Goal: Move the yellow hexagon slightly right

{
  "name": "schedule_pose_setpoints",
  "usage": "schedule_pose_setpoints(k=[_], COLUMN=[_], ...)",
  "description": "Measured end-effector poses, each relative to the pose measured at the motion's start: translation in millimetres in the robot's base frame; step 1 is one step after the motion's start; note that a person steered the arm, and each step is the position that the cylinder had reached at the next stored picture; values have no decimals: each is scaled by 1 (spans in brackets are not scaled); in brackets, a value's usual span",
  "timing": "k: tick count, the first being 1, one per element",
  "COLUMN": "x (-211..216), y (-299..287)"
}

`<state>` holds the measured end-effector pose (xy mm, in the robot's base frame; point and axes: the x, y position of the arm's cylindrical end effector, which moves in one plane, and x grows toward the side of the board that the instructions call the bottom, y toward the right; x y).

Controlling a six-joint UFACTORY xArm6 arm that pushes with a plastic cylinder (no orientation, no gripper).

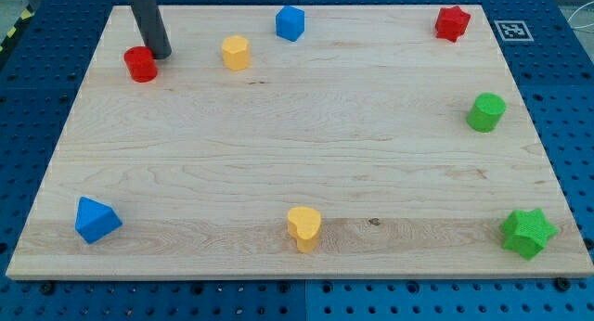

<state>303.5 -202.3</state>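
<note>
Pushing the yellow hexagon (236, 53) well means bringing my tip (160, 55) round to its left face. My tip sits beside the red cylinder (141, 64), left of the hexagon near the board's (278, 154) top edge. There are no jaws. Only 1 marker tag (511, 30) shows; no legible writing.

I see the small yellow hexagonal block (236, 53) standing upright on the wooden board near the view's top edge, left of centre. Flat faces visible. Nothing touches it.
</note>
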Motion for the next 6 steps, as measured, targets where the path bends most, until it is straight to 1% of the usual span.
schedule_pose_setpoints(k=[1,3,4,5,6], x=[-1,3,18,49,89], y=[9,61,91,103,98])
